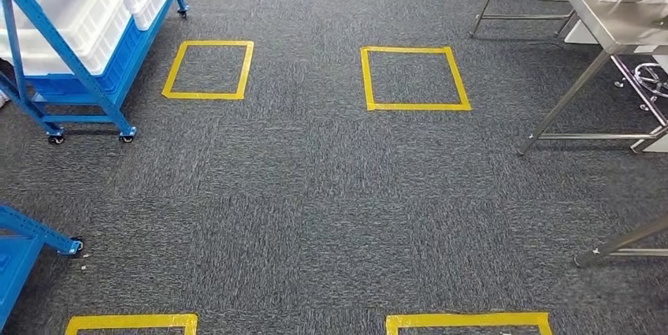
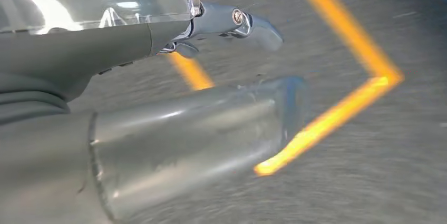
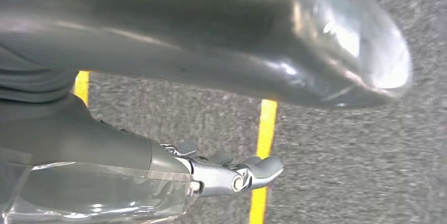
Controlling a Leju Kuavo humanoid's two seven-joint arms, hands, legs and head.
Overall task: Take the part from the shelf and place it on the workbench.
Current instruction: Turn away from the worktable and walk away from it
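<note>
Hanging empty over the carpet (image 1: 315,185), both hands released; part unseen, so handling unjudgeable; shelf (image 1: 75,43) left of worktop (image 1: 606,20).

A blue shelf (image 1: 79,43) faces a steel workbench (image 1: 606,20) across carpet (image 1: 315,193).

Grey carpet floor (image 1: 315,193) marked with yellow tape squares (image 1: 208,69), two full ones mid-floor, parts of others at near and far edges. Blue wheeled shelf (image 1: 79,75) at left, white bins (image 1: 75,16) on its tiers; second blue frame (image 1: 24,244) at near left. Steel counter (image 1: 606,20) at right, legs on carpet, clear plastic on top.
</note>
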